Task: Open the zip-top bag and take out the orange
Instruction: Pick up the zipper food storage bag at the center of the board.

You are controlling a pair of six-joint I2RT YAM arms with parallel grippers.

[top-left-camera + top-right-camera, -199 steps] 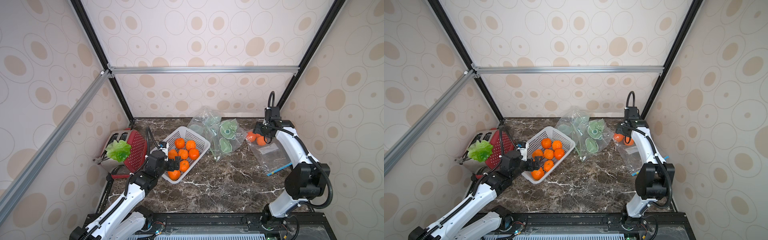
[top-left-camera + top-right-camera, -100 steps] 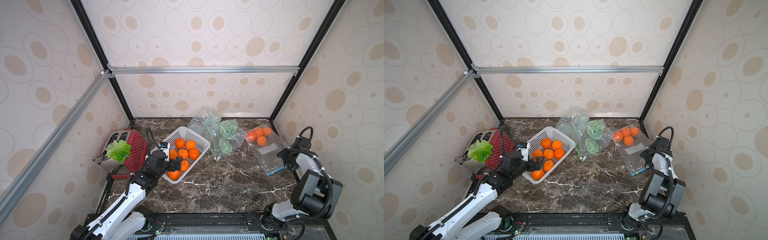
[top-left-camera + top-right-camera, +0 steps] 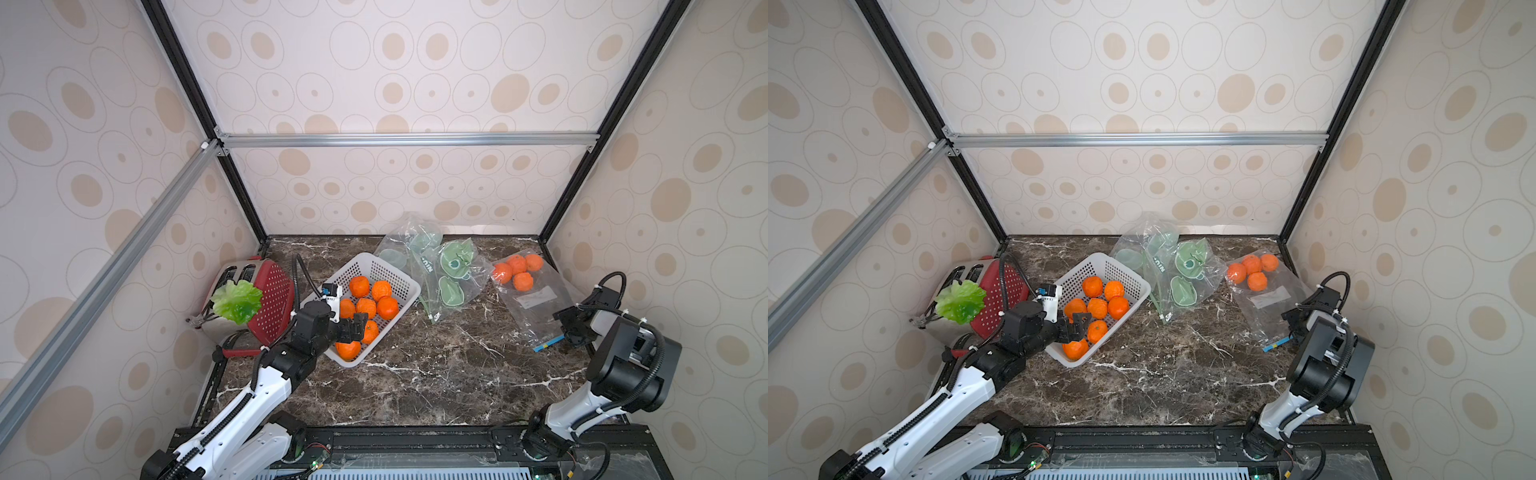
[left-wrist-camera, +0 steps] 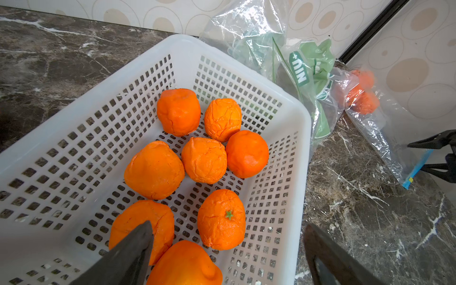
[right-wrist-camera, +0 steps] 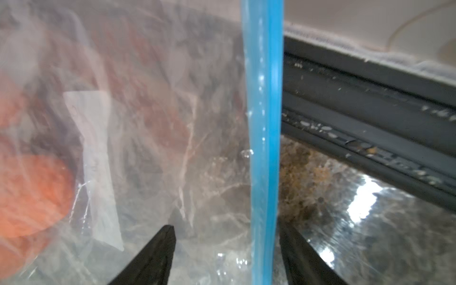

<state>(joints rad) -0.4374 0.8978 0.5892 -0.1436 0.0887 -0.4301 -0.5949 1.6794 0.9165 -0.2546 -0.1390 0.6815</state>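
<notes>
Big swing from the right gripper (image 3: 562, 336): a second ago it was out over the far end of the zip-top bag (image 3: 540, 316), above the fruit. Now it sits low at the bag's near end, right on the blue zip strip (image 3: 547, 343). The bag lies flat on the worktop (image 3: 436, 374) and stretches away ahead of that gripper, with the four bagged oranges (image 3: 517, 270) bunched at the end furthest from its fingertips. They are well apart from it and still sealed in. The left gripper (image 3: 355, 328) hasn't budged; it hangs spread wide over the near corner of the basket (image 3: 395, 270), gripping nothing, with the loose oranges (image 3: 374, 299) just below and ahead of it. In both top views the right gripper's fingertips show ahead of its body. The right wrist view shows them: the fingers stand apart, the blue strip runs between them close to one finger, and they are not clamped on it. That view also shows a white label (image 5: 93, 148) inside the plastic, with a blurred orange beyond it.
</notes>
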